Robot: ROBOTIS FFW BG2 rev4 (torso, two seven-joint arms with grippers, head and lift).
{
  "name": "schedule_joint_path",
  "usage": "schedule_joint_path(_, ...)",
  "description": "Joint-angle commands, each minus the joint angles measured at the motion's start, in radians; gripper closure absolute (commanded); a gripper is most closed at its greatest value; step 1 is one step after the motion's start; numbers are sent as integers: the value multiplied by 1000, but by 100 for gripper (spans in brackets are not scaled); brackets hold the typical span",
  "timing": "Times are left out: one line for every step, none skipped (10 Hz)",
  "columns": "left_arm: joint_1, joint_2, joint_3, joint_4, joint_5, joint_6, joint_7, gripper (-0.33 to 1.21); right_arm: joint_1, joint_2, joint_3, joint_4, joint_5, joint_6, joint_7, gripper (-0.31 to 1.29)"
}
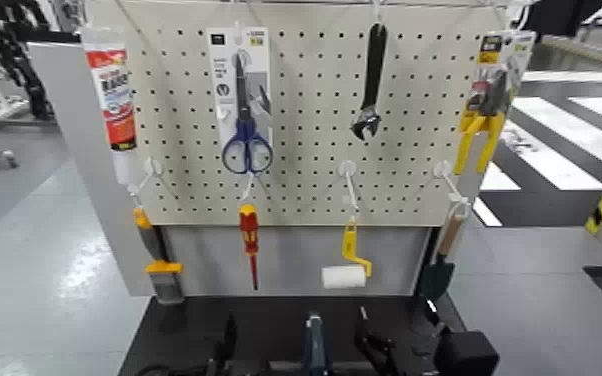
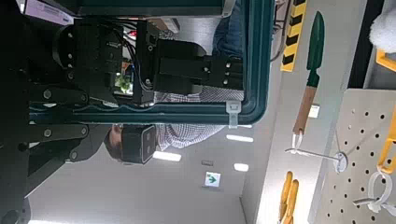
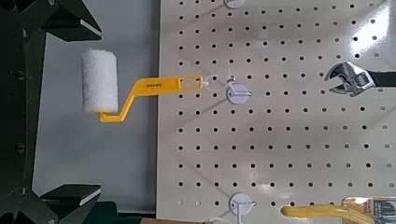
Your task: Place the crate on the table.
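Low at the head view's bottom edge, both grippers flanked the crate (image 1: 314,350) over the table (image 1: 180,335); left grip unclear, right one open and empty. Lowering it level seemed wise.

Beige pegboard (image 1: 305,110) upright: scissors (image 1: 246,120), black wrench (image 1: 370,85), red screwdriver (image 1: 250,240), yellow-handled paint roller (image 3: 117,89) between finger pads, apart.

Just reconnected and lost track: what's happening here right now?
Both grippers sit low at the near edge of the table, facing the pegboard. The crate shows its blue handle between the left gripper and right gripper. The right one's fingers stand open, empty. Whether the crate already rests on the table is unclear.
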Motion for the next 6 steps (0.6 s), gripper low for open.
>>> schedule_joint_path(-5, 1, -3, 5, 0, -1, -2, 113, -2, -1, 0, 5, -4, -6, 0, 14)
schedule_joint_path(-6, 3, -4, 5, 0, -1, -2, 113, -2, -1, 0, 7, -4, -6, 0, 14)
schedule_joint_path(-8, 3, -8, 6, 0, -1, -5, 113, -4, -1, 0, 7, -5, -7, 0, 14)
schedule_joint_path(-9, 4, -6, 8, 0, -1, -3, 113, -4, -1, 0, 8, -5, -9, 0, 14)
schedule_joint_path(-11, 8, -4, 8, 0, -1, -3, 113, -4, -1, 0, 8, -5, -10, 0, 14)
schedule_joint_path(-14, 12, 2, 8, 0, -3, 8, 113, -4, -2, 0, 10, -5, -12, 0, 14)
